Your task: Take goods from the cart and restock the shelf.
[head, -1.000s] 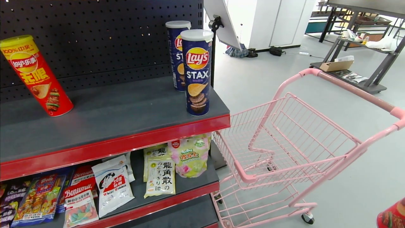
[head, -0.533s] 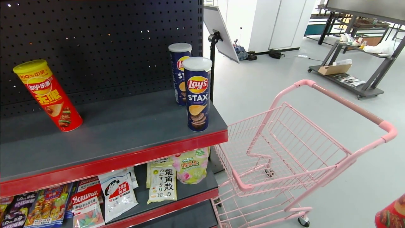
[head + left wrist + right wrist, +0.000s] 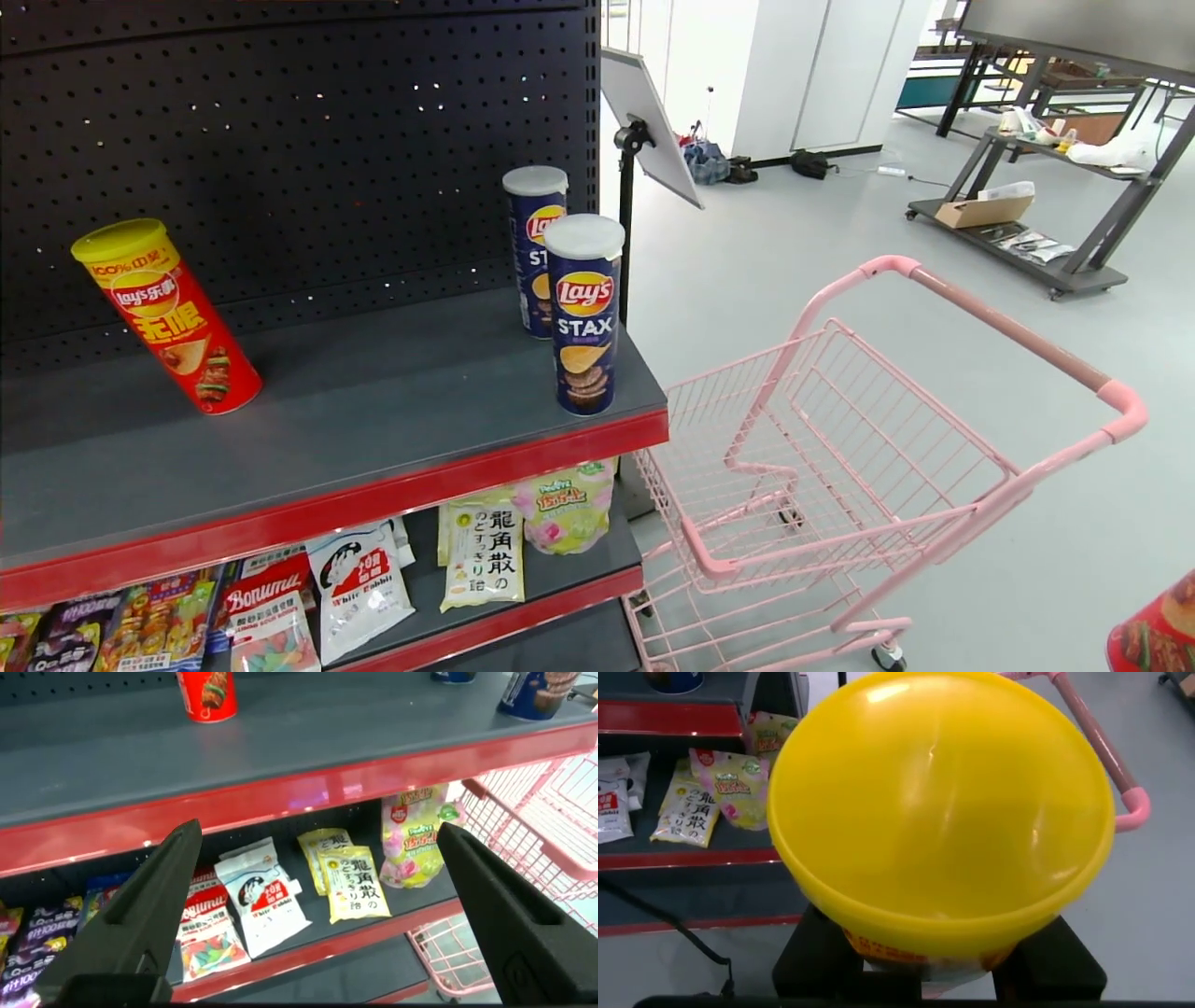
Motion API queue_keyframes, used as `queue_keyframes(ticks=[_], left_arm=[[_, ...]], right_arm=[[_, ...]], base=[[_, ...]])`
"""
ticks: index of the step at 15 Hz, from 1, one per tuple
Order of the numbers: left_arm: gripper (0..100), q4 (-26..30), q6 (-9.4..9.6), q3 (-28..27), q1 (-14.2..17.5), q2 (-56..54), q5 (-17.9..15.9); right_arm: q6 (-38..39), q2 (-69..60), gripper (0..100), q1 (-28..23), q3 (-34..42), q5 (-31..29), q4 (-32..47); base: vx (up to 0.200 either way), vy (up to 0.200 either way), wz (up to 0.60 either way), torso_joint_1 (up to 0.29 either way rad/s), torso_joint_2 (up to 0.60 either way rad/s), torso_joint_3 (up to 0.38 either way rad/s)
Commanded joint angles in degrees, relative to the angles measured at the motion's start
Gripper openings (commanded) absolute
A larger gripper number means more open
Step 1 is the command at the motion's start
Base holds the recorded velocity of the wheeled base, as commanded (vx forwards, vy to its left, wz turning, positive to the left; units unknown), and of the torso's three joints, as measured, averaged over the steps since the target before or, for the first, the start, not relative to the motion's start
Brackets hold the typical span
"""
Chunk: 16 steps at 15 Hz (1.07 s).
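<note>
On the grey upper shelf [image 3: 373, 420] a red chip can [image 3: 168, 317] with a yellow lid leans at the left. Two blue chip cans [image 3: 583, 313] stand at its right end, one behind the other. The pink cart [image 3: 1008, 327] beside the shelf holds nothing that I can see. My right gripper [image 3: 934, 971] is shut on another red chip can [image 3: 1158, 635], low to the right of the cart; its yellow lid [image 3: 943, 803] faces the wrist camera. My left gripper [image 3: 318, 833] is open and empty in front of the shelf's red edge [image 3: 308, 789].
Snack bags [image 3: 481, 551] lie on the lower shelf, also seen as bags [image 3: 355, 882] past the left fingers. A board on a stand [image 3: 644, 112] rises behind the shelf's right end. A dark metal rack [image 3: 1055, 252] stands far right, across open grey floor.
The head camera has shifted, so shelf and cart sit lower and smaller in the picture. The cans on the shelf and the held can have kept their places.
</note>
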Motion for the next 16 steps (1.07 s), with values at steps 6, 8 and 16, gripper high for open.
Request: queue_keyframes(ticks=[6,8,16], left_arm=[[100,0.1,0.06,0.0,0.0,0.0,0.0],[100,0.1,0.06,0.0,0.0,0.0,0.0],[100,0.0,0.06,0.0,0.0,0.0,0.0]], right_arm=[[-0.5,0.3,0,-0.2,0.8,-0.5,-0.1],[-0.7,0.0,0,-0.2,0.9,-0.4,-0.1],[-0.8,-3.6,0,-0.4,2.9,-0.6,0.0]], base=[[0.0,0.0,0.1,0.105,-0.24,-0.134],[0.0,0.0,0.6,0.007,-0.01,-0.01],[0.0,0.0,0.3,0.004,0.0,-0.001]])
